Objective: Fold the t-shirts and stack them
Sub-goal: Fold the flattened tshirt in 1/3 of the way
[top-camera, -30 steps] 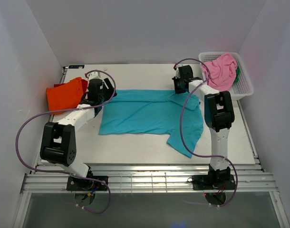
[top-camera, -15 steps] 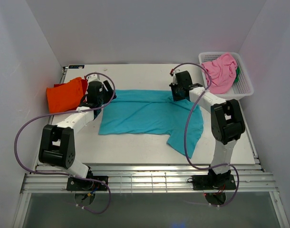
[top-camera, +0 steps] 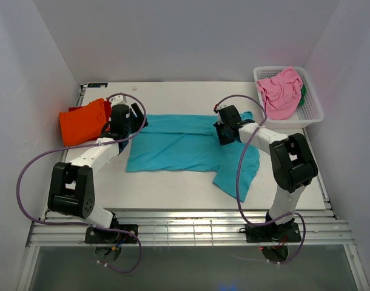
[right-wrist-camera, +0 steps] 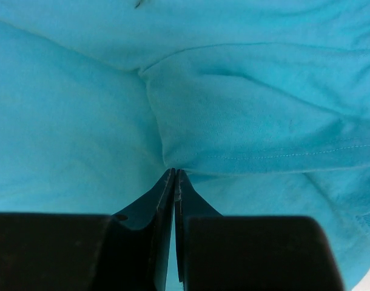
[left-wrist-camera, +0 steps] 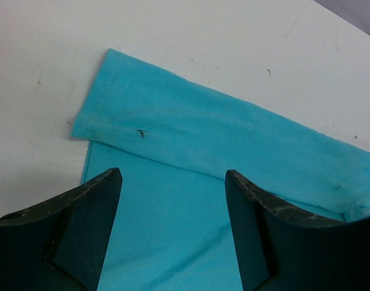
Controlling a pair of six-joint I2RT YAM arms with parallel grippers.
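My right gripper [right-wrist-camera: 174, 173] is pinched tight, tips together on a puckered fold of the soft teal cloth t-shirt [right-wrist-camera: 245, 121]. Only the wrist view shows that pinch; from above the wrist hides it. My left gripper [left-wrist-camera: 173, 176] hangs wide apart, holding nothing, over the shirt's other end on the white table [left-wrist-camera: 173, 36]. Overhead alone shows the bright orange cloth t-shirt [top-camera: 82, 121] at the table's left edge, and far right the white plastic lattice basket [top-camera: 312, 115], pink cloth t-shirt [top-camera: 281, 91] heaped inside, a bit of green cloth [top-camera: 303, 97] beside it
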